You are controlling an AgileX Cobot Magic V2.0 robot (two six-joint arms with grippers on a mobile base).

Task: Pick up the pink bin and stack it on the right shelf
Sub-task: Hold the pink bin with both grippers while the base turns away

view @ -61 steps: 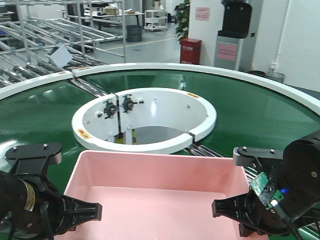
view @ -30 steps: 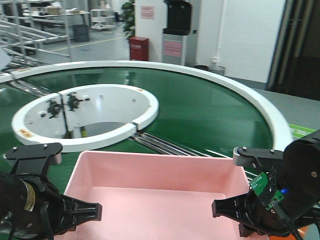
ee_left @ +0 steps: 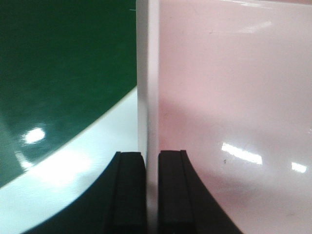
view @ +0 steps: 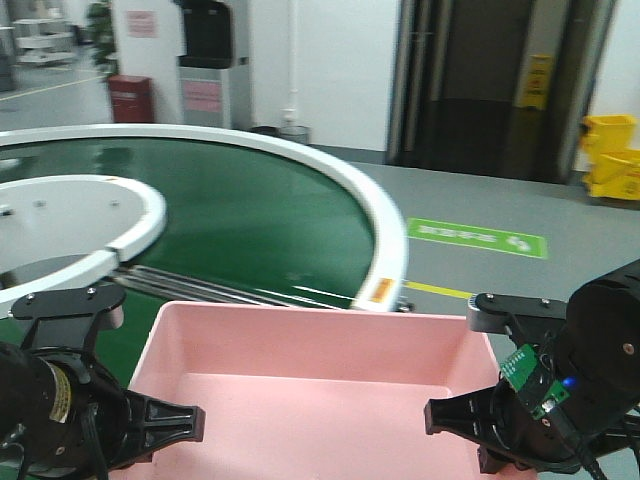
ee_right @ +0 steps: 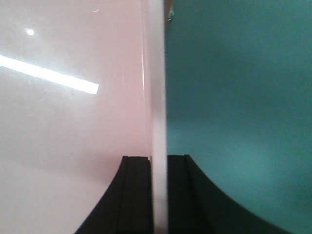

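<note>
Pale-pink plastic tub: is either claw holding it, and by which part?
Both hold the shallow pale-pink plastic tub: left claw clamped on its left side wall, right claw on its right side wall.

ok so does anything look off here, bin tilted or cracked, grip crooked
Nothing stands out. The pink bin is held level and empty, with no crack or spill visible. The left hand and right hand each pinch a side wall squarely, one finger inside and one outside.
</note>
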